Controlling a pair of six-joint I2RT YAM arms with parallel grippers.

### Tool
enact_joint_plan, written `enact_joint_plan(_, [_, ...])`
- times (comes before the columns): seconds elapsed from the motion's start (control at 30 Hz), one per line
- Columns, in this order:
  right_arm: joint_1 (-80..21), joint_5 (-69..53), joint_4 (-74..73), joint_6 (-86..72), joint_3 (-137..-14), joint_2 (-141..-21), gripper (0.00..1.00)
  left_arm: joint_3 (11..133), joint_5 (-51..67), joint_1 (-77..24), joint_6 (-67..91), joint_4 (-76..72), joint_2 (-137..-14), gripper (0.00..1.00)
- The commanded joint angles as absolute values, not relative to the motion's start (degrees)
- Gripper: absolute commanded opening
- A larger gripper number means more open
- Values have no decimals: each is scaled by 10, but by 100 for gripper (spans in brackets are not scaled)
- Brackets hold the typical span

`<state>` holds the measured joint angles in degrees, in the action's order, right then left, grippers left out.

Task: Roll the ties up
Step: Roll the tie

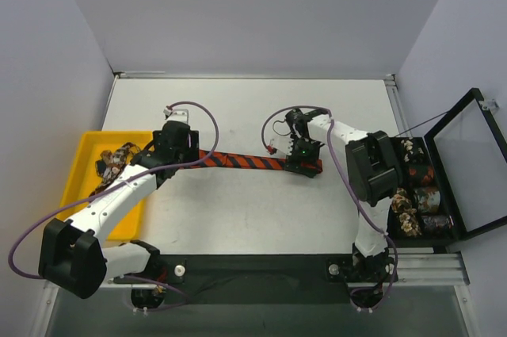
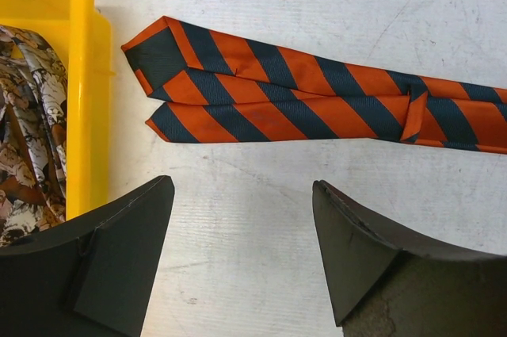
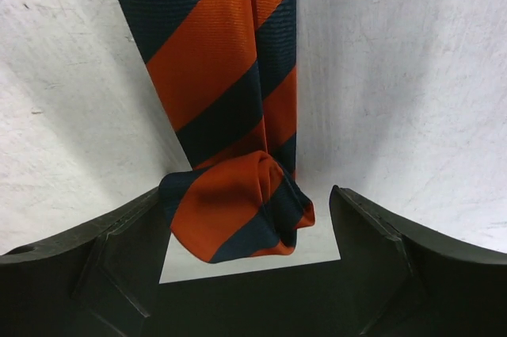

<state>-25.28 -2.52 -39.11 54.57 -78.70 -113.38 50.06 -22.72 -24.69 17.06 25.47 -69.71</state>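
Fingers [image 3: 95, 273] are spread wide: right gripper [image 3: 249, 190] around the folded end of the striped tie [image 3: 214, 75], left gripper [image 2: 242, 185] empty beside the yellow tray [image 2: 79, 75].

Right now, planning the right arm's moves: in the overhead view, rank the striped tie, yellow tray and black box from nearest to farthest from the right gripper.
1. The striped tie: its folded end lies right at the right gripper.
2. The black box: off to the right, beyond that arm.
3. The yellow tray: far left side of the table.
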Motion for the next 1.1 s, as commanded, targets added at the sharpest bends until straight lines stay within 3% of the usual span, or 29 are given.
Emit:
enact_joint_plan(0.0, [-254,-2,-405,561,-778,-1141,79,502,-230,-243,166,227,-686,82])
enact_joint_plan(0.2, [-253,19,-393,563,-766,-1152,77,501,-221,-241,168,224,-688,82])
enact_joint_plan(0.4, [-251,33,-391,568,-770,-1154,67,501,-220,-241,168,224,-686,82])
enact_joint_plan(0.47, [-250,33,-391,569,-771,-1153,61,501,-219,-241,167,224,-686,82])
enact_joint_plan(0.57, [-250,35,-391,570,-773,-1153,36,501,-219,-241,168,224,-686,82])
enact_joint_plan(0.67, [-252,32,-393,568,-777,-1157,22,500,-217,-241,168,224,-685,82])
enact_joint_plan(0.77, [-254,30,-396,566,-781,-1160,15,500,-216,-241,169,223,-686,82])
enact_joint_plan(0.83, [-254,31,-398,565,-782,-1160,16,500,-215,-241,168,224,-685,82])
enact_joint_plan(0.93, [-255,31,-398,565,-782,-1156,35,499,-214,-241,168,224,-685,82])
enact_joint_plan(0.97, [-255,32,-398,565,-784,-1151,49,500,-214,-241,167,224,-685,82])
enact_joint_plan(1.07, [-259,32,-400,563,-787,-1136,62,500,-212,-241,168,224,-685,82])
